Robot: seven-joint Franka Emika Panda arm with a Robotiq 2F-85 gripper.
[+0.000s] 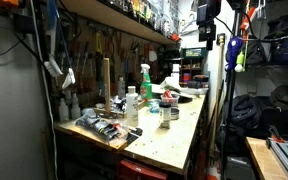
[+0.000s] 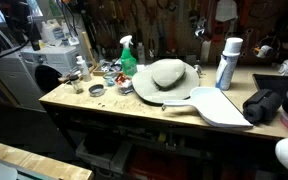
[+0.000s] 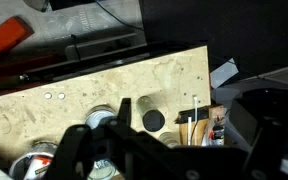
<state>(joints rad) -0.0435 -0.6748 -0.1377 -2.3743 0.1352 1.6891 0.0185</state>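
Note:
My gripper (image 3: 181,116) hangs high above a wooden workbench (image 3: 104,85) and is open, with nothing between its dark fingers. In the wrist view a small jar with a black lid (image 3: 152,120) and a board carrying tubes and sticks (image 3: 199,130) lie far below the fingers. In an exterior view the arm and gripper (image 1: 207,25) are up near the ceiling, well above the bench (image 1: 174,135). I touch nothing.
The bench holds a green spray bottle (image 1: 144,80) (image 2: 128,55), a white bottle (image 1: 132,105), jars (image 2: 96,90), a tan hat (image 2: 167,73) beside a white dustpan (image 2: 229,110), a white spray can (image 2: 227,63) and a black bag (image 2: 267,105). Tools hang on the wall behind.

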